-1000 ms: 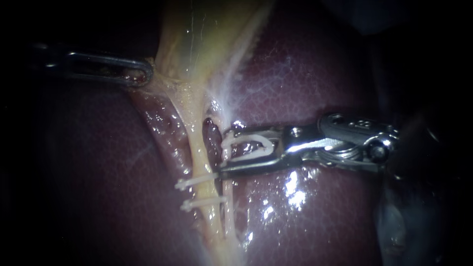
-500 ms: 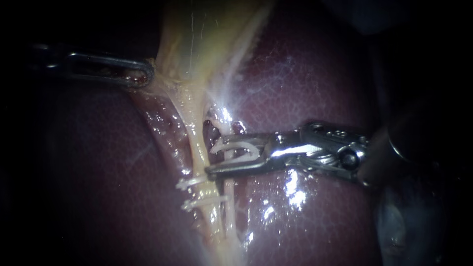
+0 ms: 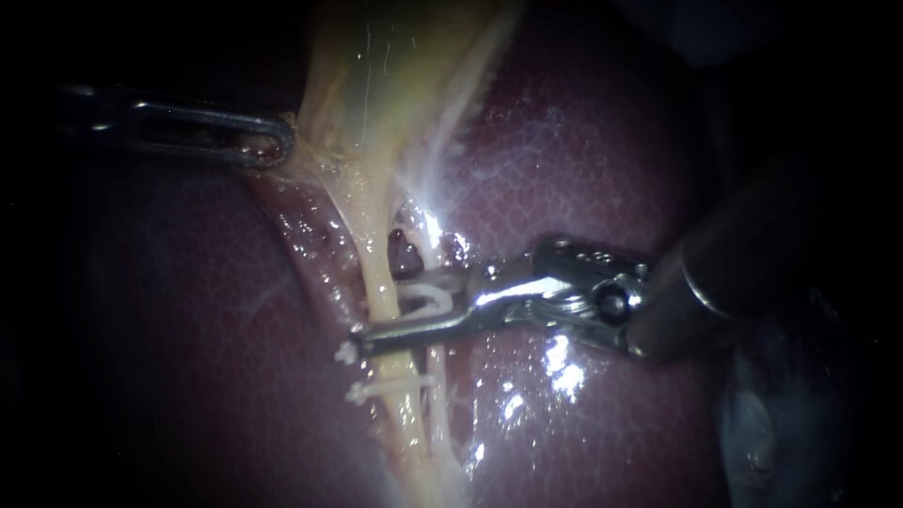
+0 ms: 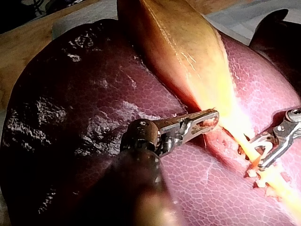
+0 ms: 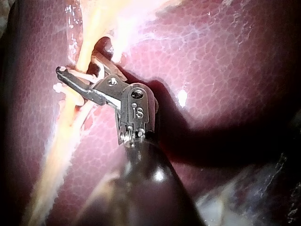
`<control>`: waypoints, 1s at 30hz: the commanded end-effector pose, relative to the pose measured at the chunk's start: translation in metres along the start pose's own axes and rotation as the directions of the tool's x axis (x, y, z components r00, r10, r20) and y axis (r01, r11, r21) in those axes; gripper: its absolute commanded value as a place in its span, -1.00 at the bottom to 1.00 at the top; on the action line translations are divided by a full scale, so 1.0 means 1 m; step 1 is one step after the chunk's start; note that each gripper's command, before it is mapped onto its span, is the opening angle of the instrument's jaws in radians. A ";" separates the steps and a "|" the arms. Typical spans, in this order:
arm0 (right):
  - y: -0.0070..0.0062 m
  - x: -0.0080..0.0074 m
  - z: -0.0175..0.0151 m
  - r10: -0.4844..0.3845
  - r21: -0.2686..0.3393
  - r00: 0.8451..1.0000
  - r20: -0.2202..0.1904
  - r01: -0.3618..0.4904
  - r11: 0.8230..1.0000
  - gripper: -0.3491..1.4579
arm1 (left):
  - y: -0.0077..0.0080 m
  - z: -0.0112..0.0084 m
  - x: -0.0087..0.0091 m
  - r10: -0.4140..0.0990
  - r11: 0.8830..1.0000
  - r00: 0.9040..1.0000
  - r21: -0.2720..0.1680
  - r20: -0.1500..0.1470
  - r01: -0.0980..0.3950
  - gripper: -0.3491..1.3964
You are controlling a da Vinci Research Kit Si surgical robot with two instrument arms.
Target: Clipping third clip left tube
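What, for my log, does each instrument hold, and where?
Left instrument: the gallbladder, at its edge. Right instrument: a white clip, by both legs.

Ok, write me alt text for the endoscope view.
The right instrument reaches in with a white clip held in its jaws, set across the left tube just above two clips already on it. The left instrument grips the edge of the gallbladder; dark red liver lies around.
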 end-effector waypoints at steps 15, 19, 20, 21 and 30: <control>-0.0025 0.0055 -0.0005 0.025 0.085 0.992 -0.125 -0.014 0.996 -0.07 | 0.0000 0.0001 0.0000 0.000 1.000 1.000 0.000 0.000 0.000 -1.00; -0.0025 0.0060 -0.0003 0.039 0.091 0.990 -0.133 -0.027 0.995 -0.07 | 0.0000 0.0001 0.0000 0.000 1.000 1.000 0.000 0.000 0.000 -1.00; -0.0024 0.0061 -0.0002 0.045 0.090 0.990 -0.137 -0.033 0.995 -0.07 | 0.0000 0.0001 0.0000 0.000 1.000 1.000 0.000 0.000 0.000 -1.00; -0.0024 0.0061 -0.0001 0.057 0.096 0.989 -0.137 -0.044 0.994 -0.08 | 0.0000 0.0001 0.0000 0.000 1.000 1.000 0.000 0.000 0.000 -1.00; -0.0023 0.0062 0.0003 0.132 0.135 0.983 -0.125 -0.115 0.984 -0.14 | 0.0000 0.0001 0.0000 0.000 1.000 1.000 0.000 0.000 0.000 -1.00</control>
